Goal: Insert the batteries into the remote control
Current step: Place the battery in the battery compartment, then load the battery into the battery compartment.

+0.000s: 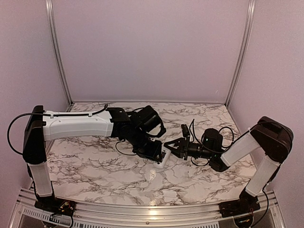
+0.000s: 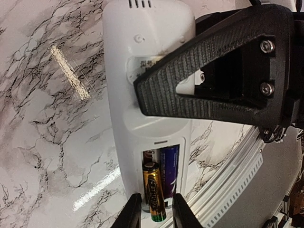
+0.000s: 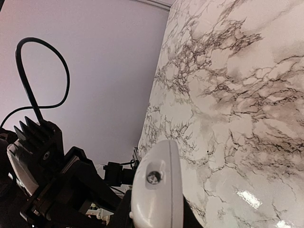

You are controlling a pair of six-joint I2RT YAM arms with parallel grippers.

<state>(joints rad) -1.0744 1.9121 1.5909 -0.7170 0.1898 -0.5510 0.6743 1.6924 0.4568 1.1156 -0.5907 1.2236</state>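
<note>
Low in the left wrist view, the left gripper (image 2: 154, 211) sits narrow around a golden battery (image 2: 153, 187) tilted in the bay of the remote control (image 2: 118, 95), beside a purple battery (image 2: 169, 166); whether it grips cannot be told. The right gripper (image 1: 170, 146) clamps the remote control.

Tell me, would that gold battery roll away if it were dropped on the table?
Probably: the gold battery is a smooth round cylinder, and the marble table looks flat and glossy. Its shiny wrapper likely makes it slippery to pinch. Lying in the bay of the remote control, it should stay put.
</note>
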